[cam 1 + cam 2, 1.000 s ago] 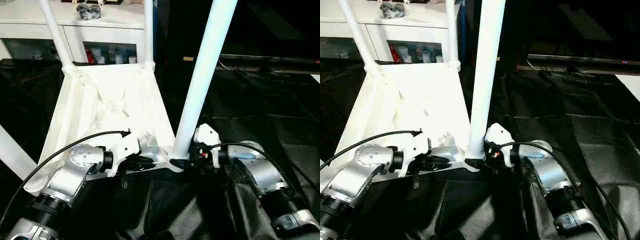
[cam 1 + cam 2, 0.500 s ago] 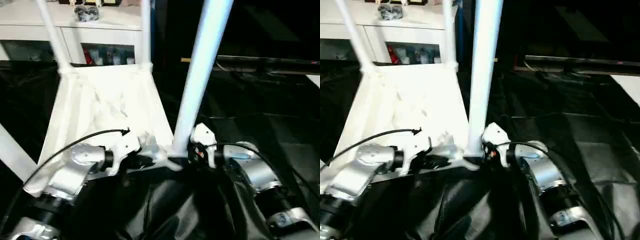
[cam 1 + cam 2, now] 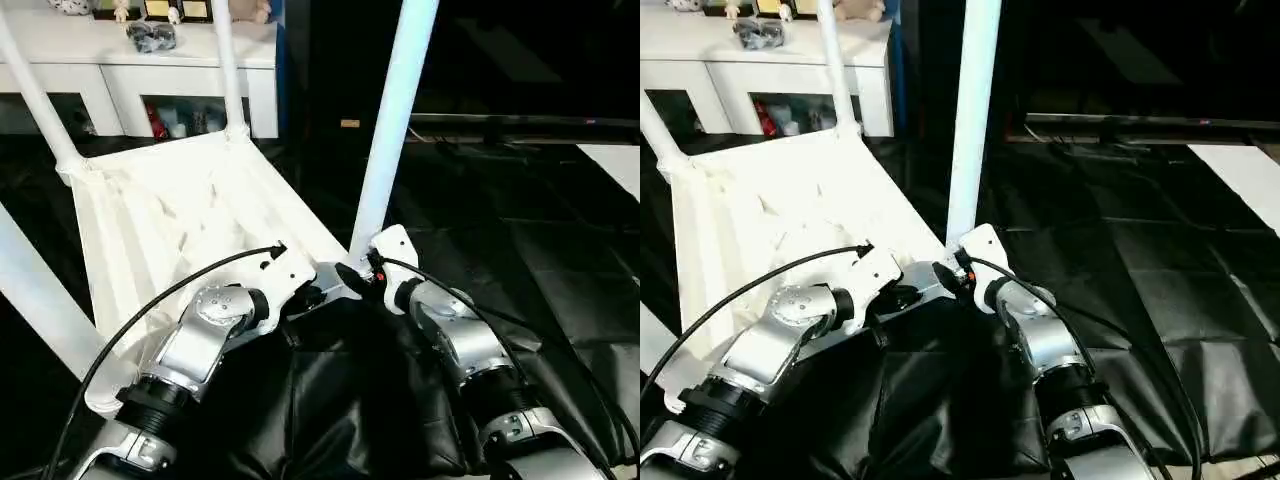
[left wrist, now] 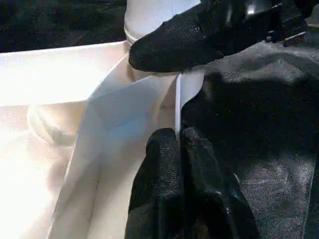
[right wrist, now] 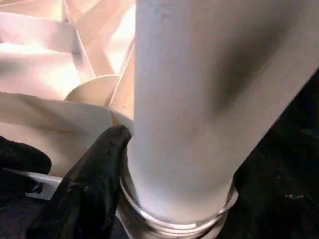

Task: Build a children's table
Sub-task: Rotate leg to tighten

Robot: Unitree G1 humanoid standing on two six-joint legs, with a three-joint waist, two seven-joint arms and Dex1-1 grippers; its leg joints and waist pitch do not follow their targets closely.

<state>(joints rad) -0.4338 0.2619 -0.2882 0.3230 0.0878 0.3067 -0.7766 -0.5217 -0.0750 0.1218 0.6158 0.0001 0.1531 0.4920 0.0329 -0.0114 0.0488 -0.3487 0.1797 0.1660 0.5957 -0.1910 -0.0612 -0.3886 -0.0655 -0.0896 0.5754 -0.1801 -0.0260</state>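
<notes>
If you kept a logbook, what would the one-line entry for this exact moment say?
table top: upside down, legs up | left pincer: pinching rim by near corner | right pincer: on near leg base at socket

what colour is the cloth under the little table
Black; the cloth under the white table shows best in the right eye view.

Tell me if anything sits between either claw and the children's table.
Nothing visible does. The left claw is shut on the thin edge of the table top, and the right claw is closed around the base of the near leg at its corner socket, both touching the plastic directly.
</notes>
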